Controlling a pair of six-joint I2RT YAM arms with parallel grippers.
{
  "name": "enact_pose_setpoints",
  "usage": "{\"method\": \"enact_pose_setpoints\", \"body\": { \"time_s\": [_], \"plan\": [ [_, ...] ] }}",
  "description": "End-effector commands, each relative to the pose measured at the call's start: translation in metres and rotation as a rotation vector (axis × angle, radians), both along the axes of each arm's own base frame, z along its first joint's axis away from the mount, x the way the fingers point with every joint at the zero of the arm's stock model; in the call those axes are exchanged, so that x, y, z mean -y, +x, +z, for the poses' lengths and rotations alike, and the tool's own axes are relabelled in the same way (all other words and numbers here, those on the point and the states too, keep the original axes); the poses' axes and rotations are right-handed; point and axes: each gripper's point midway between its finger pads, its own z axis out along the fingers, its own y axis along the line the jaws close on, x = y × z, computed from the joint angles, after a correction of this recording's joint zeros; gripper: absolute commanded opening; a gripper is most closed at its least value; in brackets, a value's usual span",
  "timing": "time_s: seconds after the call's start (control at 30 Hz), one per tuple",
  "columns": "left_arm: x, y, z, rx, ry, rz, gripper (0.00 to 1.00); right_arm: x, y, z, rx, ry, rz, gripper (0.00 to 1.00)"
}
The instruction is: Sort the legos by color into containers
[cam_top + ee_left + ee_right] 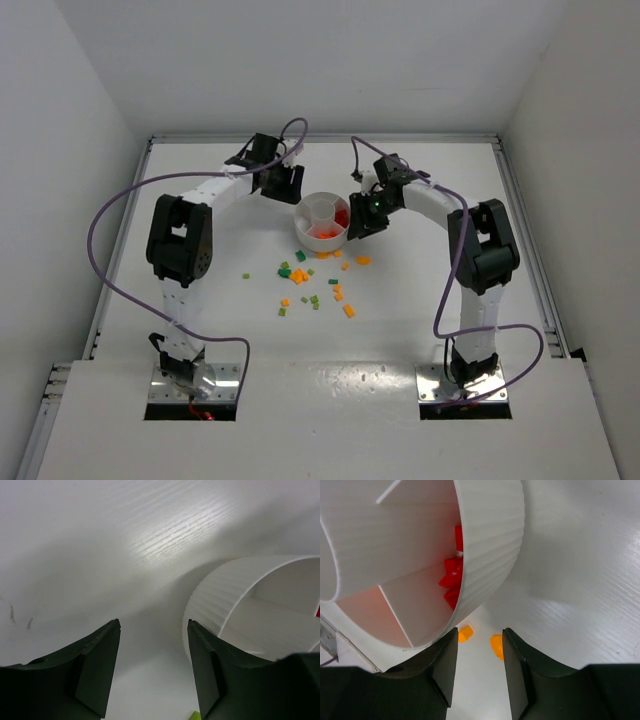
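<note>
The round white dish (322, 222) sits at mid-table with red legos (341, 217) in its right wedge. Loose orange and green legos (300, 275) lie scattered in front of it. My left gripper (283, 188) hangs just left of the dish, open with nothing between its fingers (100, 665); the dish's ribbed wall (220, 600) stands beside the right finger. My right gripper (358, 228) is at the dish's right side, low and open. In its wrist view the red legos (452, 575) lie inside the rim, and two orange legos (465, 633) (496, 645) lie on the table past the fingertips.
White walls enclose the table on three sides. Purple cables loop over both arms (100, 230) (450, 290). A green brick edge (196, 715) shows low in the left wrist view.
</note>
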Motion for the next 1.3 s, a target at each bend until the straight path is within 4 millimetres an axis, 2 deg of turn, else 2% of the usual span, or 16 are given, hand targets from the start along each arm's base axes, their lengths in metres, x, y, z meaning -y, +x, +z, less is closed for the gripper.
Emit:
{"method": "enact_pose_setpoints", "body": {
  "time_s": [0.0, 0.13, 0.2, 0.23, 0.37, 0.4, 0.6, 0.7, 0.73, 0.8, 0.83, 0.87, 1.03, 1.07, 1.1, 1.27],
  "plan": [
    [0.0, -0.011, 0.024, 0.032, -0.033, -0.04, 0.62, -0.006, 0.02, 0.023, 0.076, 0.023, -0.014, 0.41],
    [-0.007, -0.031, 0.017, 0.01, -0.013, -0.055, 0.62, -0.006, 0.026, 0.025, 0.089, 0.018, -0.018, 0.41],
    [-0.011, -0.037, 0.021, 0.022, -0.001, -0.058, 0.62, -0.003, 0.03, 0.028, 0.098, 0.021, -0.028, 0.41],
    [-0.013, -0.045, 0.016, 0.004, 0.003, -0.058, 0.61, -0.003, 0.03, 0.028, 0.098, 0.021, -0.028, 0.41],
    [-0.016, -0.057, 0.023, 0.03, 0.001, -0.081, 0.61, -0.006, 0.044, 0.034, 0.128, 0.023, -0.032, 0.41],
    [-0.017, -0.059, 0.025, 0.036, 0.006, -0.089, 0.61, -0.006, 0.043, 0.029, 0.118, 0.019, -0.032, 0.41],
    [-0.011, -0.079, 0.035, 0.063, -0.013, -0.174, 0.61, -0.007, 0.072, 0.043, 0.181, 0.02, -0.052, 0.41],
    [-0.007, -0.091, 0.034, 0.051, -0.031, -0.224, 0.61, -0.009, 0.088, 0.044, 0.204, 0.011, -0.071, 0.41],
    [-0.008, -0.097, 0.033, 0.044, -0.026, -0.248, 0.61, -0.01, 0.096, 0.051, 0.223, 0.01, -0.076, 0.41],
    [-0.007, -0.107, 0.032, 0.027, -0.035, -0.285, 0.61, -0.007, 0.107, 0.049, 0.228, 0.004, -0.098, 0.41],
    [-0.008, -0.113, 0.034, 0.03, -0.029, -0.308, 0.61, -0.008, 0.115, 0.06, 0.262, 0.008, -0.104, 0.41],
    [-0.009, -0.116, 0.033, 0.032, -0.024, -0.316, 0.61, -0.004, 0.122, 0.059, 0.265, 0.007, -0.115, 0.41],
    [-0.027, -0.119, 0.049, 0.087, 0.008, -0.277, 0.58, 0.008, 0.135, 0.068, 0.293, -0.012, -0.151, 0.41],
    [-0.029, -0.116, 0.057, 0.119, 0.018, -0.265, 0.58, 0.009, 0.133, 0.064, 0.284, -0.015, -0.151, 0.41],
    [-0.038, -0.115, 0.056, 0.115, 0.033, -0.231, 0.58, 0.014, 0.133, 0.069, 0.29, -0.014, -0.16, 0.41],
    [-0.045, -0.107, 0.056, 0.135, 0.068, -0.188, 0.58, 0.025, 0.116, 0.07, 0.275, -0.026, -0.161, 0.41]
  ]
}}
